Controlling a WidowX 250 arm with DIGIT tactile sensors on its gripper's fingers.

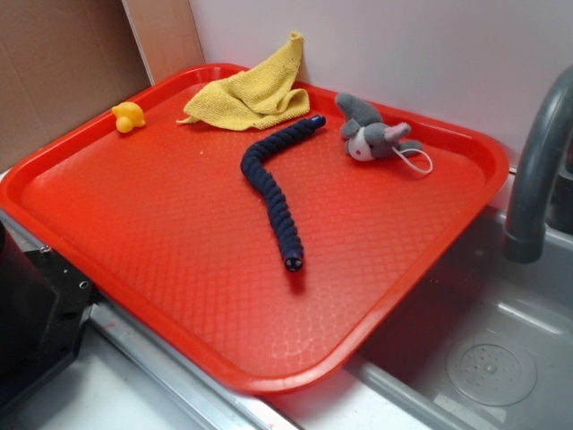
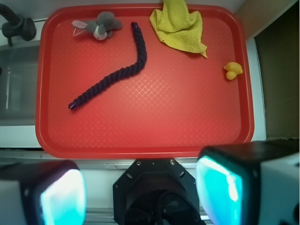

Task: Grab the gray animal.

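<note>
While the hand point(image 2: 140, 187) hangs high above the near edge of the tray point(image 2: 140, 140), wide apart and holding nothing, the mouse point(image 2: 101, 26) lies in the tray's far corner on the sink side, well away from it

- Mouse on its side, ears flopped, white cord loop point(image 1: 416, 161) trailing toward the tray rim; nothing touches it
- Snake point(image 2: 112, 75) runs diagonally across the tray; its upper end stops near the mouse, a gap between them
- Cloth point(image 2: 178, 26) bunched at the far edge, beyond the snake's end; duck point(image 2: 233, 70) at the opposite side, well apart

Risks, as I judge them:
- Long reach to a corner: a descent slightly off lands on the raised rim, or closes on an ear or the cord only, and the toy slips out on lifting
- Soft plush on slick plastic: one finger point(image 2: 220, 187) arriving first likely pushes it against the rim instead of gripping it
- Drifting toward the tray's middle brings the snake's end between the fingers
- Faucet point(image 2: 18, 28) stands just past that corner; a wide approach could clip it
</note>
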